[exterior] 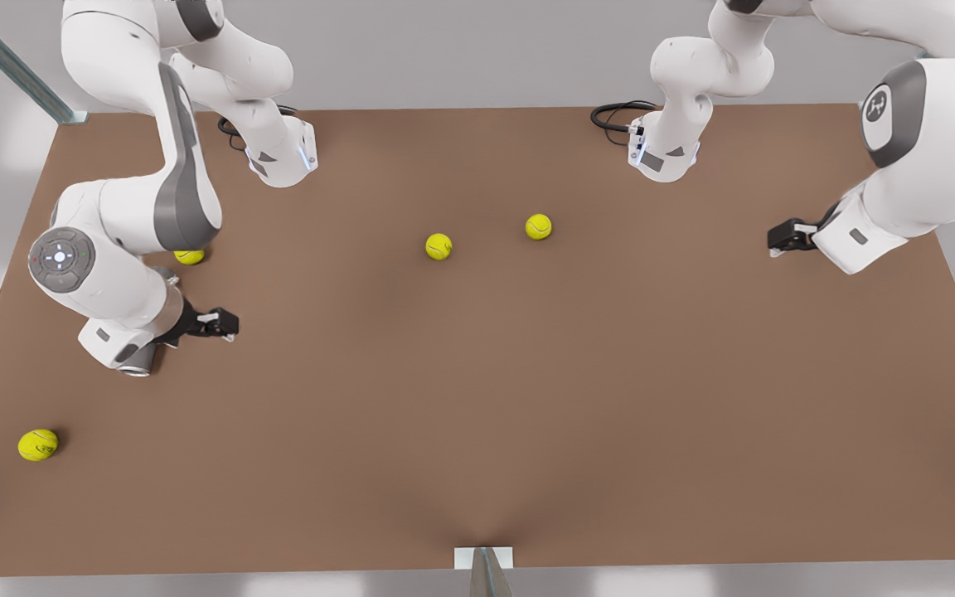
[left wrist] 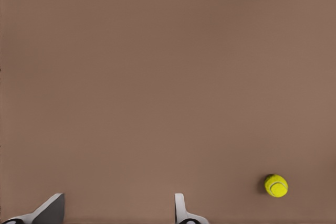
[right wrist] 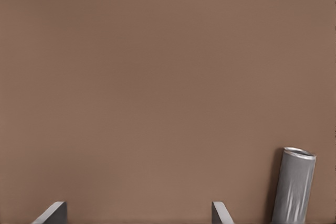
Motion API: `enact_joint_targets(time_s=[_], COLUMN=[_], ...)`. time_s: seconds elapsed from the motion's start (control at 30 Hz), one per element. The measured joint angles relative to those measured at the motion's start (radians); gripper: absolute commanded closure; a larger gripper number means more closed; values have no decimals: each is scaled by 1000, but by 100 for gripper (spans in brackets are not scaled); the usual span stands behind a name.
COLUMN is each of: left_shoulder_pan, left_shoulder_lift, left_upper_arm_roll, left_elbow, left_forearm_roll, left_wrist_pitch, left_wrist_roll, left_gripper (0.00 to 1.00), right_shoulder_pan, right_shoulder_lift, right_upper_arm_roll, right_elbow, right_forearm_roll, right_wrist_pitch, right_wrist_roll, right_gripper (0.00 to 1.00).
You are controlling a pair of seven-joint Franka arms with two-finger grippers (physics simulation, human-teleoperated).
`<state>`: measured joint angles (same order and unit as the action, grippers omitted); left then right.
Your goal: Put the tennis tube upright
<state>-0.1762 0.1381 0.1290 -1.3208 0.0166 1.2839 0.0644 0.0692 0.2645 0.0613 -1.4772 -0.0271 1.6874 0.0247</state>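
1. While both arms reach low over the brown worktop [exterior: 477, 414] in the front view, the tennis tube [exterior: 137, 361] lies at the front view's left, largely hidden under the arm there. The right end effector [exterior: 225, 323] is just beside it, and the left end effector [exterior: 778, 241] hangs at the front view's right. Four tennis balls are scattered about: two mid-worktop [exterior: 438, 246] [exterior: 538, 226], one half hidden behind the arm [exterior: 189, 256], and one near the corner [exterior: 38, 444].
2. In the left wrist view, the left end effector [left wrist: 118, 214] is spread wide and holds nothing; a tennis ball [left wrist: 276, 185] rests nearby.
3. In the right wrist view, the right end effector [right wrist: 136, 214] gapes empty. The tennis tube [right wrist: 294, 184] lies just outside one finger [right wrist: 220, 212], its silvery rim pointing away.
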Motion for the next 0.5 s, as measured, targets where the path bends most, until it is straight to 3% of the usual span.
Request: enact_joint_targets(time_s=[0.1,0.23,0.37,0.5], left_shoulder_pan=[-1,-1,10,9], left_shoulder_lift=[3,9,17,18], left_upper_arm_roll=[0,0,-15,-17], left_elbow=[0,0,0,0], left_forearm_roll=[4,7,7,8], left_wrist_pitch=[2,2,0,1], left_wrist_roll=[0,0,6,6], left_gripper=[0,0,0,0], right_shoulder_pan=[-1,-120,-252,-313], right_shoulder_lift=[36,33,16,-148], right_upper_arm_roll=[1,0,3,5], right_elbow=[8,-43,-224,-596], right_forearm_roll=[7,17,3,-1], right_wrist_pitch=[0,-79,-52,283], right_wrist_roll=[10,0,-44,-107], right_gripper=[0,0,0,0])
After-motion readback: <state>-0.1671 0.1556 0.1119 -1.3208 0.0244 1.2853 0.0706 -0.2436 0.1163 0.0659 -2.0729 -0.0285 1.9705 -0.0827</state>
